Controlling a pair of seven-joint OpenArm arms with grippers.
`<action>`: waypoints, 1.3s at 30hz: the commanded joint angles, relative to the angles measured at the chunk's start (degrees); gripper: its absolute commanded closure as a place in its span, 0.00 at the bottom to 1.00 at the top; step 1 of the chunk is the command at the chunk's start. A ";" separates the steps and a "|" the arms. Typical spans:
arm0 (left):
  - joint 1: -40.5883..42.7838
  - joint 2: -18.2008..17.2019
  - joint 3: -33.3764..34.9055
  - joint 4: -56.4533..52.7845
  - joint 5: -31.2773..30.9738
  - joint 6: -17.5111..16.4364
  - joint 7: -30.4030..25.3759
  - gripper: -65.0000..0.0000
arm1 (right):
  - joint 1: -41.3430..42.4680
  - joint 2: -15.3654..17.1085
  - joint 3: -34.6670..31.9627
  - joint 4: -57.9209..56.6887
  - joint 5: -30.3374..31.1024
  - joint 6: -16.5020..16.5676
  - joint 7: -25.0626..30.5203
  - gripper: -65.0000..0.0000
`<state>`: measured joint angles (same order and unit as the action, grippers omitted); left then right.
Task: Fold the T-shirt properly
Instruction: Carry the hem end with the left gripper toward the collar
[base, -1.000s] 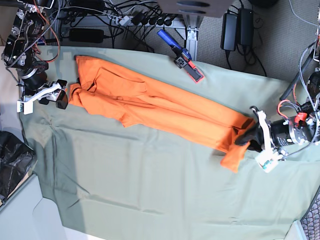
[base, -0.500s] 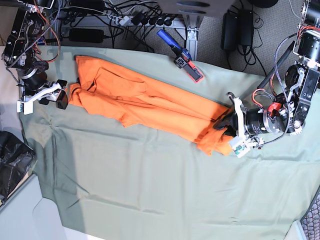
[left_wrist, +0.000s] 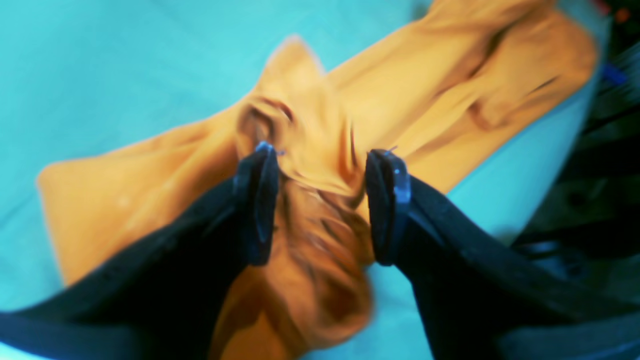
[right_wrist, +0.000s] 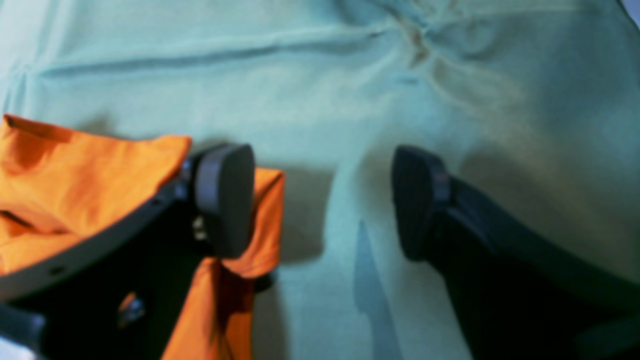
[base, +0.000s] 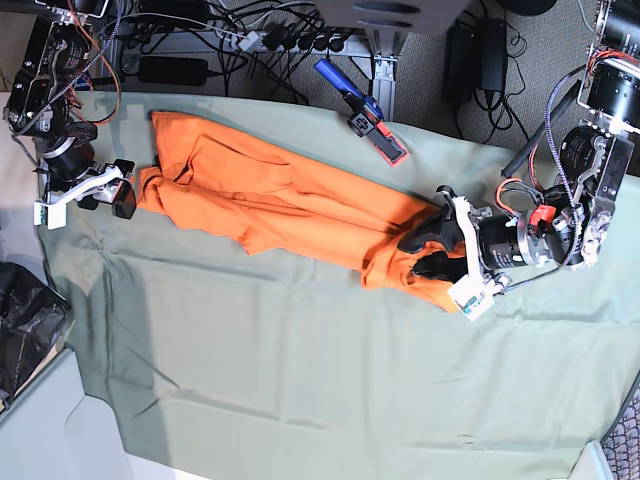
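A bright orange T-shirt (base: 300, 205) lies in a long, rumpled band running diagonally across a grey-green cloth (base: 300, 370) that covers the table. Its lower end is doubled back on itself into a bunched heap. The left gripper (base: 428, 252) sits at that heap; in the blurred left wrist view its dark fingers (left_wrist: 257, 200) are spread apart with gathered orange fabric between them, not squeezed. At the shirt's opposite end, the right gripper (base: 112, 190) is spread wide, one finger (right_wrist: 222, 197) over the shirt's edge, the other above bare cloth.
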<state>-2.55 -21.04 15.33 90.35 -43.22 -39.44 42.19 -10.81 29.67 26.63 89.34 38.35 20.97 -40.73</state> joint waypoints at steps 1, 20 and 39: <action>-0.98 -0.15 -0.24 0.76 -2.54 -0.56 -0.57 0.50 | 0.46 1.22 0.63 0.81 0.46 5.40 1.46 0.33; -1.09 1.16 -14.10 1.20 -13.14 -0.56 4.85 0.51 | 0.48 1.22 0.63 0.57 0.44 5.38 1.22 0.33; 2.69 8.74 -3.80 -1.88 8.79 -0.56 -5.53 1.00 | 0.44 -1.14 0.63 0.42 0.46 5.40 1.09 0.33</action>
<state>1.10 -12.45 11.70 87.68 -33.21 -39.31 38.37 -10.81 27.44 26.63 89.01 38.19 20.97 -40.75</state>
